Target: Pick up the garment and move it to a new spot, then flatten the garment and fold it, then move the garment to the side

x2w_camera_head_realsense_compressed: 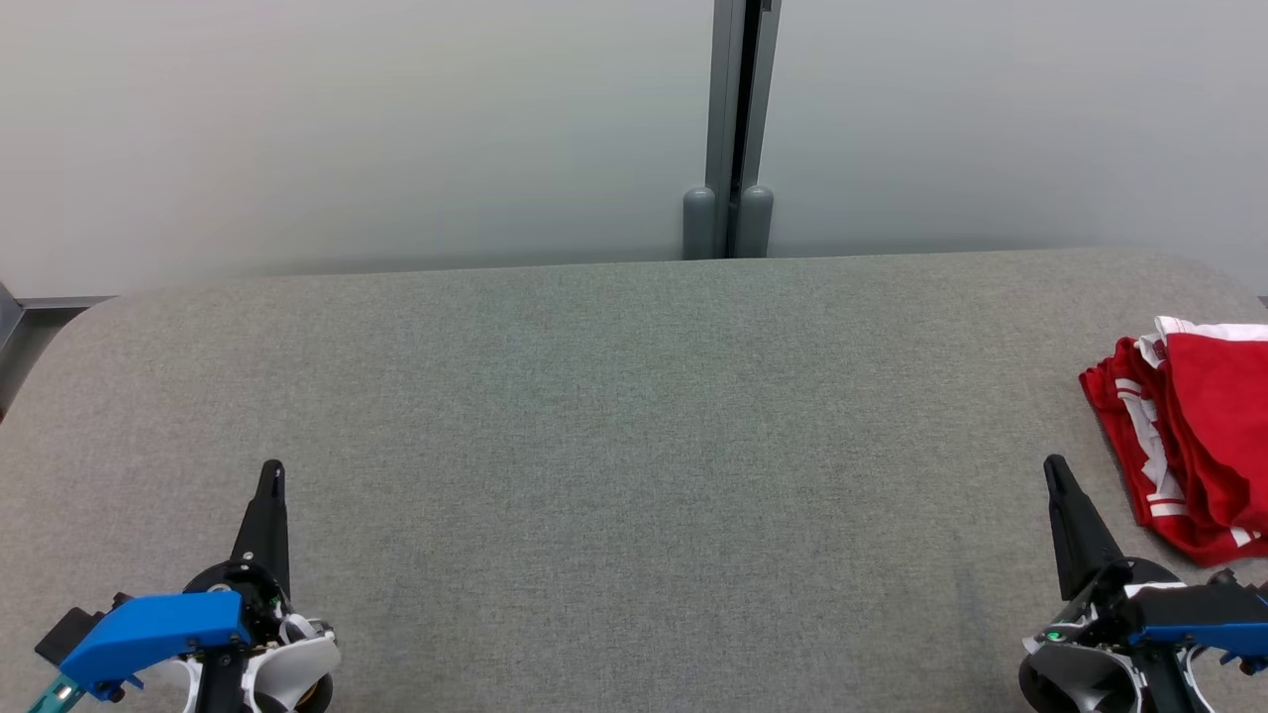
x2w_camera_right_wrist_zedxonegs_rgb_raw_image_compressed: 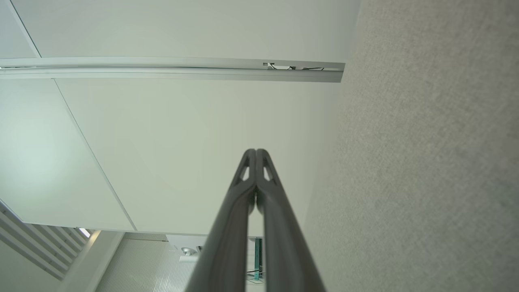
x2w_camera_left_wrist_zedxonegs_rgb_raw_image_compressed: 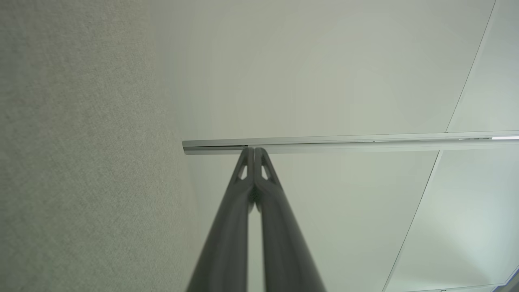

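Note:
The garment [x2w_camera_head_realsense_compressed: 1194, 436] is red with white stripes and trim. It lies folded in a layered stack at the far right edge of the grey felt table [x2w_camera_head_realsense_compressed: 614, 416], partly cut off by the head view's border. My right gripper [x2w_camera_head_realsense_compressed: 1054, 465] is shut and empty, standing just left of the garment's near corner without touching it. My left gripper [x2w_camera_head_realsense_compressed: 272, 468] is shut and empty at the lower left, far from the garment. In the wrist views, the left gripper [x2w_camera_left_wrist_zedxonegs_rgb_raw_image_compressed: 254, 150] and the right gripper [x2w_camera_right_wrist_zedxonegs_rgb_raw_image_compressed: 256, 151] each show their two dark fingers pressed together.
A pale wall panel with a grey vertical post [x2w_camera_head_realsense_compressed: 731, 129] stands right behind the table's far edge. The table's corners are rounded. Its left edge drops off near a dark strip [x2w_camera_head_realsense_compressed: 20, 337].

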Motion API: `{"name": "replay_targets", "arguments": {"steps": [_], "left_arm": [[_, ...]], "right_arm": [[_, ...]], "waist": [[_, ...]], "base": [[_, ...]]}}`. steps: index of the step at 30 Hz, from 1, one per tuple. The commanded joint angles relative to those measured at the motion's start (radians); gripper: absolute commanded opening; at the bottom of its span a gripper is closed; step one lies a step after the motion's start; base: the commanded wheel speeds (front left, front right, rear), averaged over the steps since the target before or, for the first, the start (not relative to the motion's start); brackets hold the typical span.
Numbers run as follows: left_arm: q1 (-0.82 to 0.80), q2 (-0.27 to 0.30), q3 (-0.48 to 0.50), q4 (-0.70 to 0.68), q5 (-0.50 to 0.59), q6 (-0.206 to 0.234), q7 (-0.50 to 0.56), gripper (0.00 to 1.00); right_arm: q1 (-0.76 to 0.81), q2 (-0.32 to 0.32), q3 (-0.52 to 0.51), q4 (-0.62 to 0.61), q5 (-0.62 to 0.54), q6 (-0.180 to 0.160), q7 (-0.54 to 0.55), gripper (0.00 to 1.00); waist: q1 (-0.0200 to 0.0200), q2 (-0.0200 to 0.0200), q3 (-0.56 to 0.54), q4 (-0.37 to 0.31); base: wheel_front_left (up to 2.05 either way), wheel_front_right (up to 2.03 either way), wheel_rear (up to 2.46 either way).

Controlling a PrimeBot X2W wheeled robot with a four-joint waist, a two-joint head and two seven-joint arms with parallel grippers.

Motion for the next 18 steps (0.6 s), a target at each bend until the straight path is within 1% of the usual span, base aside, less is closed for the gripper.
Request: {"name": "replay_targets", "arguments": {"steps": [1, 18], "left_arm": [[-0.013, -0.003, 0.004, -0.008, -0.021, -0.002, 0.007, 0.0], [-0.012, -0.003, 0.004, -0.007, -0.018, -0.002, 0.007, 0.0]], "right_arm": [[-0.016, 0.003, -0.004, 0.003, 0.022, 0.0, 0.006, 0.0], [-0.015, 0.002, -0.003, 0.002, 0.019, 0.0, 0.005, 0.0]], "waist": [[-0.0001, -0.0001, 0.0, 0.0], [-0.0001, -0.0001, 0.0, 0.0]], "base": [[0.0, 0.0, 0.0], [0.0, 0.0, 0.0]]}}
